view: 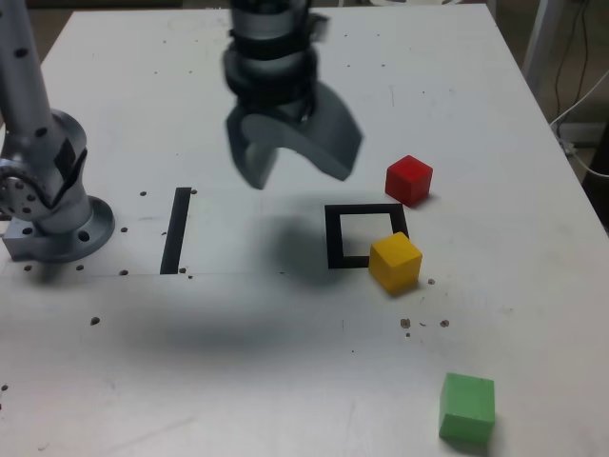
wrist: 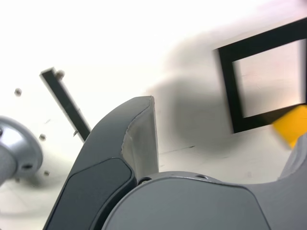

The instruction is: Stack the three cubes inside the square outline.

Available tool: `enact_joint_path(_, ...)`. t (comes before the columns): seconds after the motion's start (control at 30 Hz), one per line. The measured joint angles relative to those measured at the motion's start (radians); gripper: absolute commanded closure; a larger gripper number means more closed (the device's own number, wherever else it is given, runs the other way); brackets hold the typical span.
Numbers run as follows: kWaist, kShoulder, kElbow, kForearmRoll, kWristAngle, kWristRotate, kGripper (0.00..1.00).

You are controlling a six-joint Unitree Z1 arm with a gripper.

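My gripper (view: 297,169) hangs open above the white table, to the exterior view's left of the square outline (view: 365,235), with nothing between its jaws. The yellow cube (view: 395,261) sits on the outline's near right corner, overlapping the black frame. Just beyond the outline's far right corner rests the red cube (view: 409,180). The green cube (view: 467,407) lies alone near the front edge at the exterior view's right. In the wrist view one grey finger (wrist: 139,139) fills the foreground, with the square outline (wrist: 230,91) and a sliver of the yellow cube (wrist: 293,125) behind it.
A straight black stripe (view: 176,229) lies on the table at the exterior view's left. The arm's silver base (view: 48,209) stands beside it at the left edge. Small screw holes dot the tabletop. Cables hang off the table's right side.
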Motion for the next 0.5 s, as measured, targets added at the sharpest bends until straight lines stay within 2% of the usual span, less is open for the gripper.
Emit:
enact_joint_path(0.1,0.021,0.033,-0.045,0.003,0.016,0.062,0.01)
enact_joint_path(0.4,0.121,0.108,-0.165,0.004,0.036,0.293,0.01)
enact_joint_path(0.5,0.136,0.124,-0.189,0.003,0.039,0.337,0.02)
